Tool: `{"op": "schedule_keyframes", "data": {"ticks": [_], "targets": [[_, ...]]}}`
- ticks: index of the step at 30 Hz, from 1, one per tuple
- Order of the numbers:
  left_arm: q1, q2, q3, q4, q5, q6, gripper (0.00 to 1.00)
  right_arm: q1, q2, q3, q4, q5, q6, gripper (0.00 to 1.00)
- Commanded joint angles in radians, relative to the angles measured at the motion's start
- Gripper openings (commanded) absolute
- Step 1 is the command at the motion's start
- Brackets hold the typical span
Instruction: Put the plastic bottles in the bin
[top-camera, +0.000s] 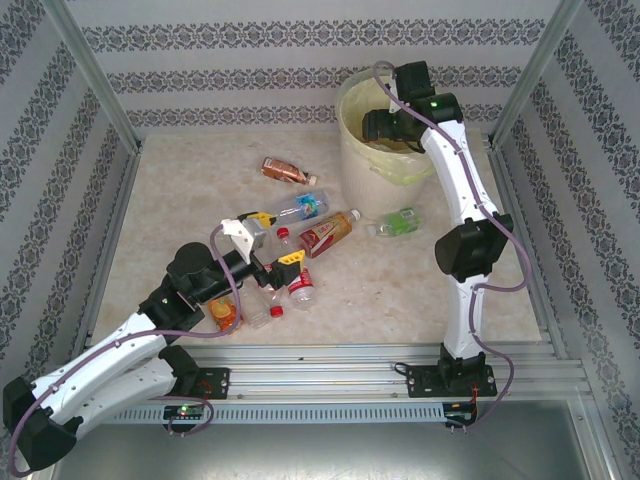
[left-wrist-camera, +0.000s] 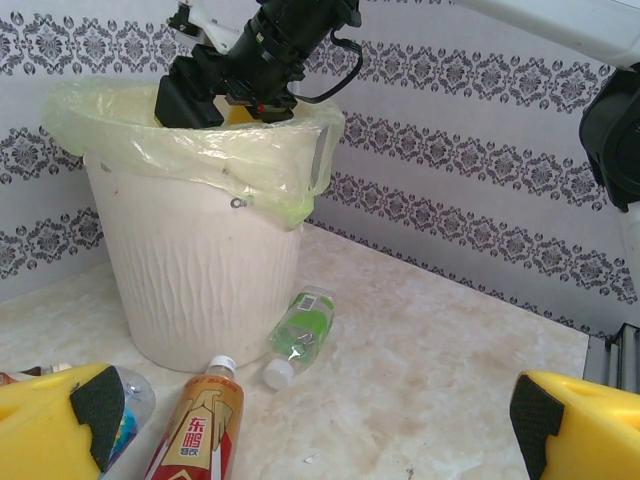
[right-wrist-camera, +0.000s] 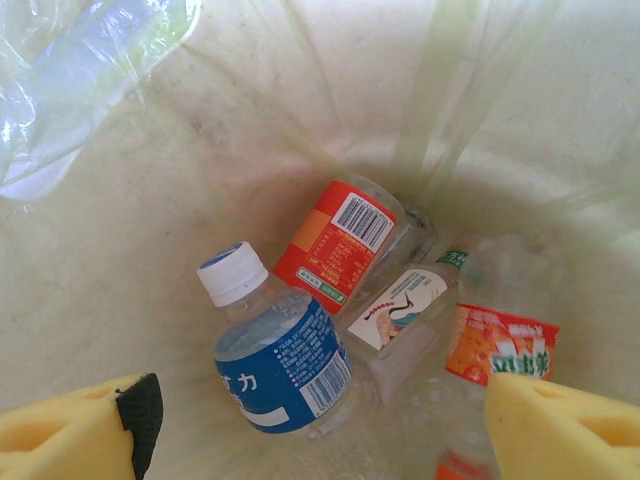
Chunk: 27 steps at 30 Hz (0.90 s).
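Note:
The bin (top-camera: 365, 165) stands at the back of the table, lined with a pale yellow-green bag. My right gripper (top-camera: 385, 125) reaches into its mouth and is open (right-wrist-camera: 320, 425). Below it, on the bin's floor, lie a blue-label bottle (right-wrist-camera: 280, 365), a red-label bottle (right-wrist-camera: 340, 245) and an orange-label one (right-wrist-camera: 500, 345), none of them touched. My left gripper (top-camera: 275, 238) hovers open over the loose bottles mid-table. In view between its fingers (left-wrist-camera: 310, 430) lies a gold-and-red bottle (left-wrist-camera: 195, 430) on the table below. A green-label bottle (left-wrist-camera: 300, 330) rests against the bin (left-wrist-camera: 200, 270).
More bottles lie on the table: a brown one (top-camera: 283, 170), a blue-label one (top-camera: 300, 208), the gold-and-red one (top-camera: 328, 232), the green one (top-camera: 398, 223), and a cluster (top-camera: 270, 300) by the left wrist. Metal frame rails edge the table.

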Motion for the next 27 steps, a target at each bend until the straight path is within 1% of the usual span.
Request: {"op": "schedule_keyframes", "data": {"ticks": [1, 7, 11, 19, 22, 27], "targets": [[0.008, -0.002, 0.031, -0.01, 0.019, 0.018, 1.0, -0.008, -0.054, 0.016, 0.013, -0.006, 0.021, 0.85], [0.009, 0.0, 0.032, -0.014, 0.023, 0.022, 1.0, -0.002, -0.12, -0.009, 0.068, 0.016, 0.043, 0.85], [0.009, -0.002, 0.032, -0.014, 0.026, 0.026, 1.0, 0.005, -0.2, -0.081, 0.142, 0.029, 0.039, 0.85], [0.009, 0.002, 0.037, -0.025, 0.064, 0.043, 1.0, 0.015, -0.44, -0.345, 0.312, 0.033, 0.06, 0.84], [0.008, 0.01, 0.069, -0.092, 0.133, 0.099, 1.0, 0.017, -0.537, -0.458, 0.348, 0.029, 0.087, 0.84], [0.008, 0.044, 0.128, -0.203, 0.199, 0.138, 1.0, 0.021, -0.719, -0.674, 0.38, 0.055, 0.169, 0.84]]}}
